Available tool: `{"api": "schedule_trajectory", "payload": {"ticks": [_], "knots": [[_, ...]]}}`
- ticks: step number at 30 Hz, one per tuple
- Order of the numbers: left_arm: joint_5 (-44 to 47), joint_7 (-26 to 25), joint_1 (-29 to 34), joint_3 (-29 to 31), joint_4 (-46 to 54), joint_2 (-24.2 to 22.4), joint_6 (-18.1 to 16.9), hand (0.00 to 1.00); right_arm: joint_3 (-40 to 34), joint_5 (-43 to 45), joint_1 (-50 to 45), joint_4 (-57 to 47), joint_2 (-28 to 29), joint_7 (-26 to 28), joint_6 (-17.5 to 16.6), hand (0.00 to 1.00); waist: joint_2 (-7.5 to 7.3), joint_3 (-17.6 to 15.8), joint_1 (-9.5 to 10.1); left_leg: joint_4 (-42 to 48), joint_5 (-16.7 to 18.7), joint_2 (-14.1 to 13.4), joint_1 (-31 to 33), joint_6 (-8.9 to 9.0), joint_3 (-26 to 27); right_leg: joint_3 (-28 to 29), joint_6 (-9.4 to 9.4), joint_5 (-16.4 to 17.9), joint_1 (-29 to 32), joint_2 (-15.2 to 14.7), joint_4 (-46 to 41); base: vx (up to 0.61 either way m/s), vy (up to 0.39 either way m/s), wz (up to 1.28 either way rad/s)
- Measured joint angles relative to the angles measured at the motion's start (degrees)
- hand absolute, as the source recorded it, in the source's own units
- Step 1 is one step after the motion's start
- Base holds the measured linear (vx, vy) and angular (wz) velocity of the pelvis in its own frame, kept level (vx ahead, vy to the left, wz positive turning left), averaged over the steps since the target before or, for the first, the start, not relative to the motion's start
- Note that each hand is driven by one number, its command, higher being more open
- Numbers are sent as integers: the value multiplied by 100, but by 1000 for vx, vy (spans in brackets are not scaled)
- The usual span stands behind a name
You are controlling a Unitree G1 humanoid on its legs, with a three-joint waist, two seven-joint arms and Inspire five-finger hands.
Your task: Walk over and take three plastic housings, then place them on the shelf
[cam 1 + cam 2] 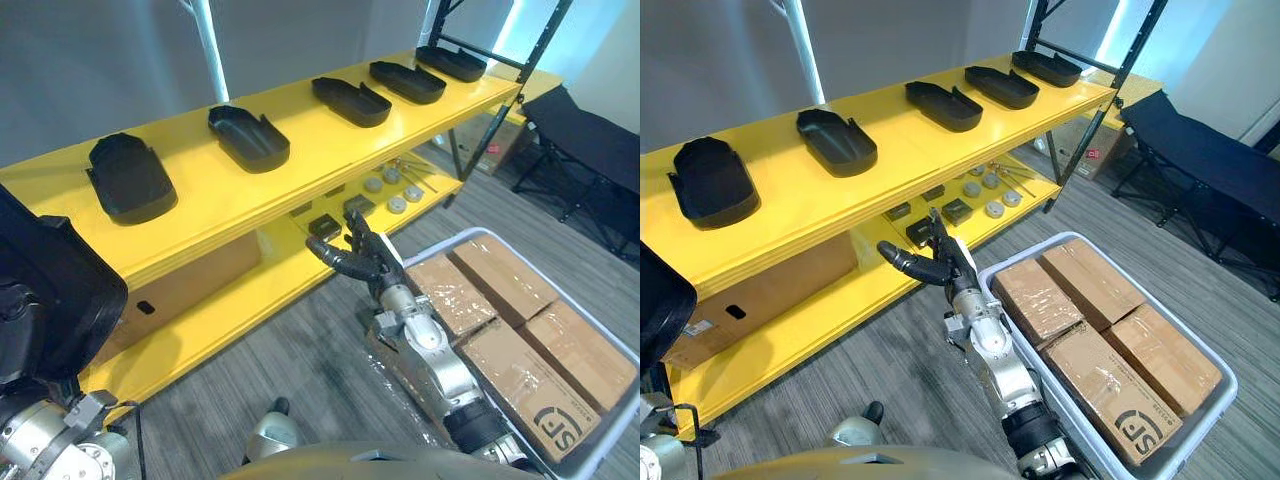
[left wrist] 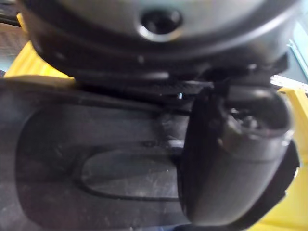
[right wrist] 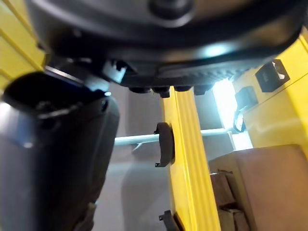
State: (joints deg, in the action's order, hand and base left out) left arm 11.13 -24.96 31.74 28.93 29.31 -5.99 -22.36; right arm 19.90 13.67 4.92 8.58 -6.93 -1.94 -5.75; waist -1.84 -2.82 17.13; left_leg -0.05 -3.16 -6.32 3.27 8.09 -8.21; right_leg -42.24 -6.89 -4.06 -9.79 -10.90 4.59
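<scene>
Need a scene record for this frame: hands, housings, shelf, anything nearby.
left hand: shut on held housing, thumb across it
right hand: open, empty, in front of the shelf's lower level, near the tote
yellow shelf: top level carries five shelf housings in a row, spaced apart
lower level: small parts
tote: grey, cardboard boxes inside
task state: held housing not yet on shelf
</scene>
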Motion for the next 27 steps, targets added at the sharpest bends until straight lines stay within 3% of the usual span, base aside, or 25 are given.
{"api": "schedule_trajectory", "payload": {"ticks": [3,5,6,11,14,15,17,21,26,27], "knots": [[-2,165,-28,-97,6,7,-79,0,16,-43,-54,-1,-25,28,117,100,-15,-7,-80,-13,-63,6,66,-81,28,-98,-9,22,-49,-3,-2,-15,-3,16],[-4,404,-104,-380,7,16,-107,0,-96,-41,-198,-6,-155,16,158,100,-21,-17,-261,5,-163,42,277,-189,27,-388,-62,64,-88,-17,-5,-42,3,75],[-8,586,-177,-541,6,18,-107,0,-185,-42,-298,-6,-224,5,162,100,11,-39,-337,-7,-259,60,367,-213,22,-562,-103,96,-99,-51,-87,-21,34,70],[251,1032,-308,-793,7,67,-117,0,-472,-162,-413,19,-321,70,153,100,242,-271,-356,-28,-325,164,317,-241,-33,-612,-123,267,-89,-284,-522,-31,77,21],[655,1577,-352,-1050,7,294,-147,0,-625,-158,-531,16,-252,101,106,100,319,-343,-556,-38,-354,256,321,-310,-253,173,-131,820,75,-293,-1071,-54,1,53],[897,1982,-398,-1219,7,403,-148,0,-711,-156,-663,14,-218,95,6,100,310,-346,-647,-55,-384,311,320,-334,-364,474,-97,1064,134,-288,-1315,-23,-61,62],[1129,2508,-477,-1449,7,526,-149,0,-775,-155,-774,13,-243,114,-96,100,307,-345,-675,-142,-493,381,312,-332,-510,630,-82,1272,192,-317,-1571,-3,-81,59],[1176,3142,-631,-1685,7,848,-152,0,-853,-171,-691,13,-404,393,-257,100,370,-396,-712,-243,-756,398,322,-307,-478,726,-50,1359,203,-304,-1734,-15,-40,39],[1394,3337,-593,-1701,-4,850,-152,0,-846,-157,-394,-14,-585,597,-609,100,529,-506,-694,-225,-746,353,308,-361,-423,818,-30,1494,186,-257,-1771,-97,-27,5],[1389,3370,-545,-1733,-4,851,-156,0,-841,-157,-388,-84,-602,640,-667,100,561,-538,-681,-210,-731,296,332,-394,-194,813,-59,1520,200,-262,-1794,-146,-5,9]]}}
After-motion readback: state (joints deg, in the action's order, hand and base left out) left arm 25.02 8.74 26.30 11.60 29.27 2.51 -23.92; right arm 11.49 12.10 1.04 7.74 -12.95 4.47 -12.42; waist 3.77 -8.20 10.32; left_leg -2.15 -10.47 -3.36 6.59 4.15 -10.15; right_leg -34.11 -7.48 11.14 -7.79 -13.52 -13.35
